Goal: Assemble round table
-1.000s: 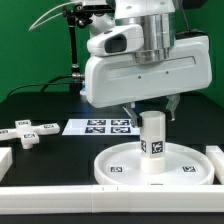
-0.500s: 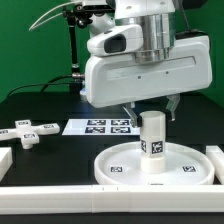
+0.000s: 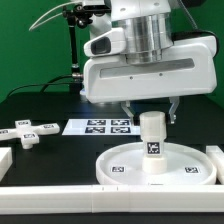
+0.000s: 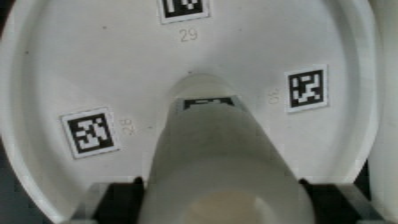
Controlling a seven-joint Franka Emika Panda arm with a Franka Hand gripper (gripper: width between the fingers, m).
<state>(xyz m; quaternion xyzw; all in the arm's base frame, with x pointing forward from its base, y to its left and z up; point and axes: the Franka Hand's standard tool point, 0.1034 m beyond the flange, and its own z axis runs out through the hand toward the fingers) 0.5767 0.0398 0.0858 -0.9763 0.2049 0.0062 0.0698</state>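
The short cylindrical leg stands upright near the middle of the large round disc, which lies flat on the dark counter; the leg's long axis is vertical and its foot rests on the disc's floor. The gripper hangs straight above it, pointing down, so the leg lies directly under the wrist and in line with it. The 2 fingers reach down on either side of the leg's upper end.

In the wrist view the leg runs up between the 2 finger pads, which sit right at its flanks; they press on it, so the leg is held.

Judged from this, the step in hand is seating the leg in the disc. Any turn would have to go about that vertical axis, with the gripper kept centred so the leg does not tip.

The cross-shaped foot piece lies well apart, toward the exterior view's left, untouched; the marker board lies behind the disc.
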